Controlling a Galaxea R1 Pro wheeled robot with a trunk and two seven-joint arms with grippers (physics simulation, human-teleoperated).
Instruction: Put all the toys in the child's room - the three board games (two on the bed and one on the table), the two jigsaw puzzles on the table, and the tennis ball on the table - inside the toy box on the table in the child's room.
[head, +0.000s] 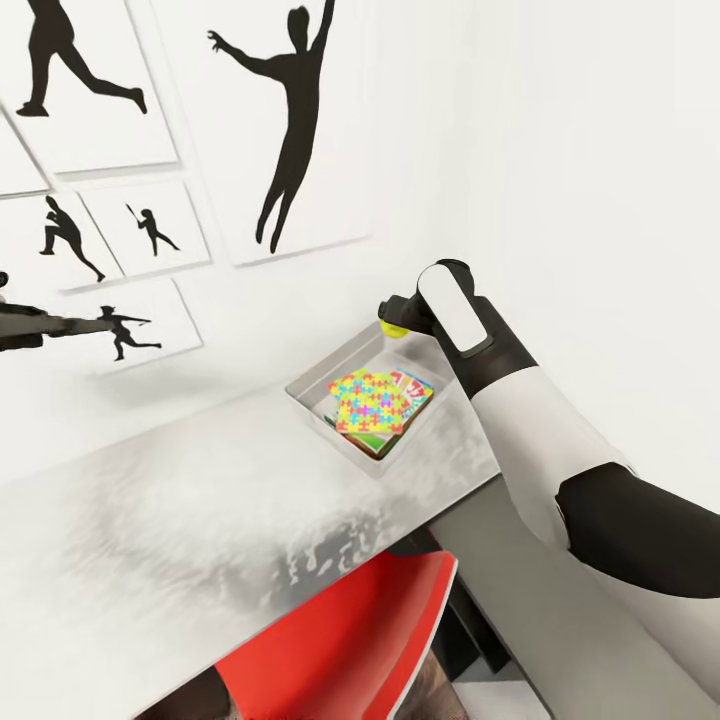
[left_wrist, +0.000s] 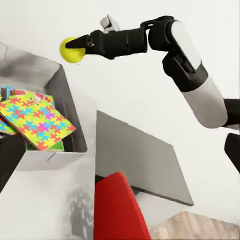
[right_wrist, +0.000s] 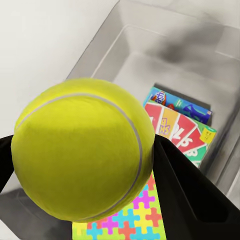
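Note:
My right gripper (head: 393, 322) is shut on the yellow-green tennis ball (head: 392, 328), holding it in the air just above the far end of the toy box (head: 318, 398), close to the white wall. The ball (right_wrist: 82, 150) looms large in the right wrist view, over the tray (right_wrist: 125, 45). Inside the pale grey tray a multicoloured jigsaw puzzle (head: 370, 402) lies on top of board games (head: 416, 385); a blue box (right_wrist: 182, 102) and a red-and-green one (right_wrist: 181, 131) peek out beside the puzzle (right_wrist: 132, 217). My left gripper's dark fingers (left_wrist: 9, 160) stand wide apart, holding nothing, well away from the tray (left_wrist: 70, 105).
The tray sits at the far right end of the pale grey-white table (head: 200, 500), against the wall. A lower dark grey section (head: 560, 620) joins it at the right. A red chair (head: 350, 640) is tucked under the near edge. Black baseball-player silhouette pictures (head: 290, 120) hang on the wall.

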